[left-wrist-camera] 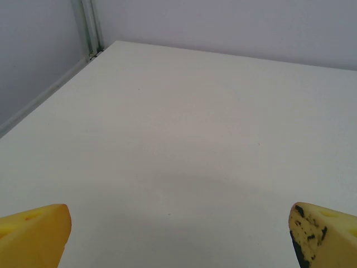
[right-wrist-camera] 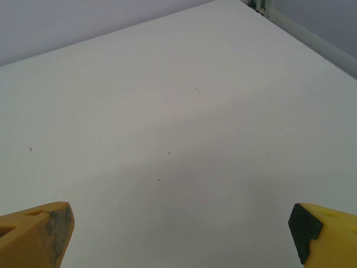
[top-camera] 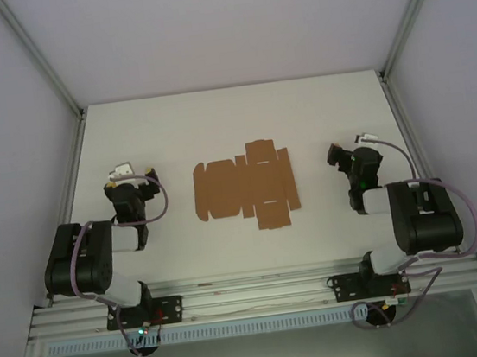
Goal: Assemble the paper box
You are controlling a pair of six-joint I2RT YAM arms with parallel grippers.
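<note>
Brown cardboard, the paper box [top-camera: 245,187] lies as a flat, unfolded die-cut sheet on the white table [top-camera: 171,126]. The left gripper [top-camera: 130,178] sits well off the box's left side and the right gripper [top-camera: 344,155] well off its right, neither touching it. Both spread their yellow fingers [left-wrist-camera: 33,237] wide and grasp nothing.

- No text, label, brand or number can be read anywhere.
- The paper box [top-camera: 244,186] shows plain brown cardboard (no print is legible on it).
</note>
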